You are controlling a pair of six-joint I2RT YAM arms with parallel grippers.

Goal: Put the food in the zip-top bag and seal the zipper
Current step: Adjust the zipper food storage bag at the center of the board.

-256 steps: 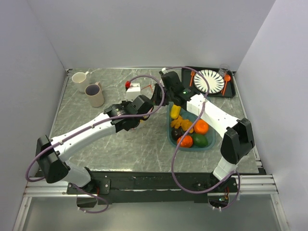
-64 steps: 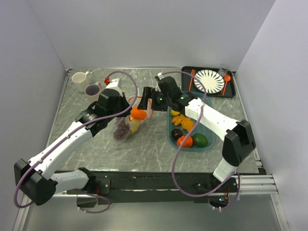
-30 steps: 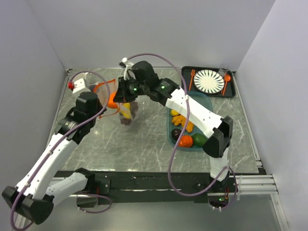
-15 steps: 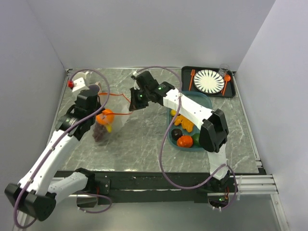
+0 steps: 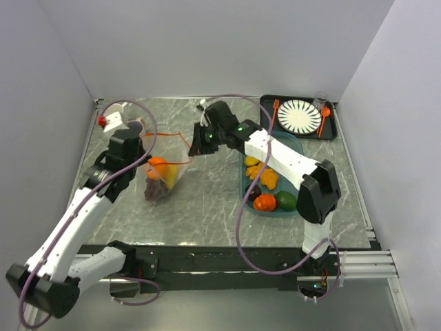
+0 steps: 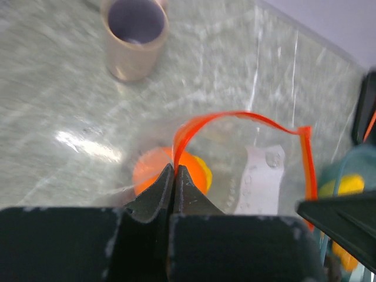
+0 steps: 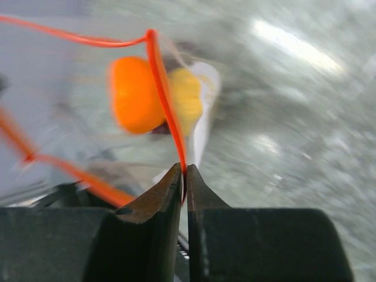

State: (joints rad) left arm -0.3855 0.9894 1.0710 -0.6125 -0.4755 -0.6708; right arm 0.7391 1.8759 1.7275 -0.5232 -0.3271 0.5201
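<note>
While strung btwn both hands, bag [image 5: 165, 176]: clear pouch, mouth uppermost, over left-centre of grey marbled surface [image 5: 207, 207]. Body sags down and left. Can't tell if its low end touches.
Zipper [image 7: 163, 88]: orange-red strip along bag mouth, pulled out long btwn the two hands. Top view shows two orange lines apart from each other, so mouth isn't sealed.
L hand [image 6: 174, 167]: fingers pressed together w/ one end of zipper nipped btwn tips. Strip arcs up and away from them.
R hand [image 7: 183, 169]: tips clamped on zipper at the other end, strip running straight in btwn them. Sits right of bag, just left of teal tray [image 5: 275, 214].
Food in bag: orange fruit [image 5: 157, 167] near top, yellow piece [image 7: 185, 94] touching it, dark grapes [image 5: 155, 191] at bottom.
Food in teal tray: yellow, orange, dark purple, red-orange and green pieces, well apart from bag.
Beige cup [image 6: 135, 35]: upright, beyond L hand, near bag, not touching.
Black tray [image 5: 333, 129]: far right corner, w/ striped plate [image 5: 298, 116] on it, plus an orange fork and spoon either side.
Wrist views: blurred, fine detail unclear.
</note>
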